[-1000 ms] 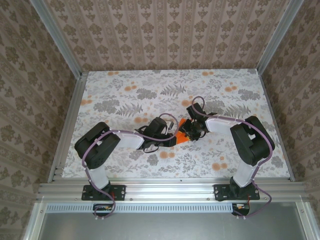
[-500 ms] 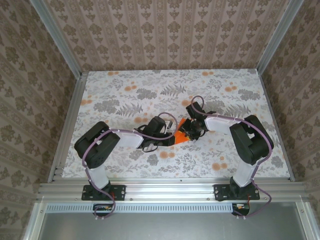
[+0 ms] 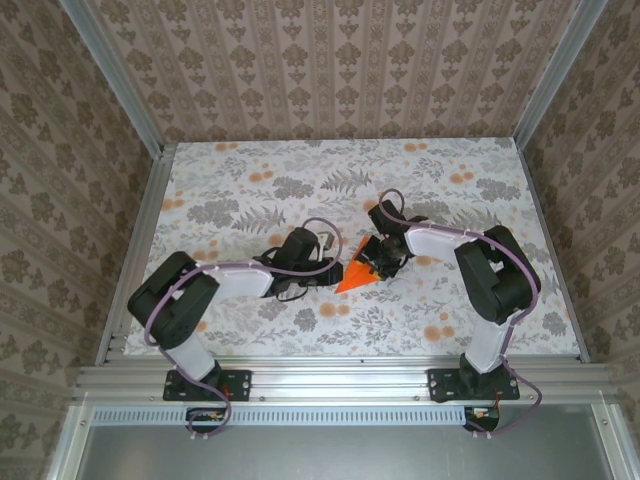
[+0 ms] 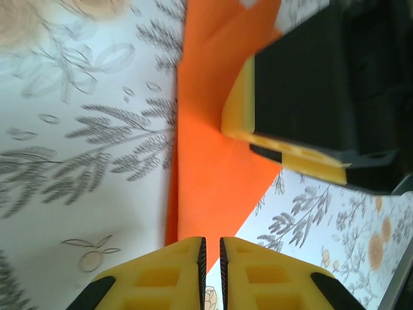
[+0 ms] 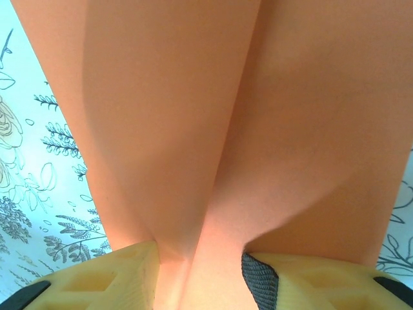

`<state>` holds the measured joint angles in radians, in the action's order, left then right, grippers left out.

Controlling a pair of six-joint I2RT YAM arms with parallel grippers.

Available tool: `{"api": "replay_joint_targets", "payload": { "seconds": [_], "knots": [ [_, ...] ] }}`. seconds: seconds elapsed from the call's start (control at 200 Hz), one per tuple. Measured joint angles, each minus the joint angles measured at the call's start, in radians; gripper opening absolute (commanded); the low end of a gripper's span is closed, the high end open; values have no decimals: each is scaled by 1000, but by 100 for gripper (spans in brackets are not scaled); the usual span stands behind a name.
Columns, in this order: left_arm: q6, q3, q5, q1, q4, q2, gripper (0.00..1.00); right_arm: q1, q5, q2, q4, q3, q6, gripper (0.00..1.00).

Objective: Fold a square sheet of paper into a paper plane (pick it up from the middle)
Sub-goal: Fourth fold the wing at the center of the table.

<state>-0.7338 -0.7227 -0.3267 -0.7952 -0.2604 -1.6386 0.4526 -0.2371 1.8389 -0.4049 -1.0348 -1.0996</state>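
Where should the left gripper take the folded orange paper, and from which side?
Probably at the free narrow tip, coming in from the left: the folded orange paper tapers towards that side, and the right gripper holds down the wide end.

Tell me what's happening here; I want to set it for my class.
A robot is folding orange paper at the middle of the table. The paper is already creased into a pointed triangle. The right gripper holds it down, the paper running under its fingers. The left gripper, fingers almost together, sits at the paper's edge.
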Motion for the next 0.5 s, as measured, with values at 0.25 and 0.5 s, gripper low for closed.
{"api": "replay_joint_targets", "payload": {
  "seconds": [0.25,0.5],
  "knots": [
    [-27,32,62,11,7,69,18,3,16,1,-13,0,-3,40],
    [-27,27,18,10,0,34,18,4,21,2,-16,-1,-4,42]
  ]
}}
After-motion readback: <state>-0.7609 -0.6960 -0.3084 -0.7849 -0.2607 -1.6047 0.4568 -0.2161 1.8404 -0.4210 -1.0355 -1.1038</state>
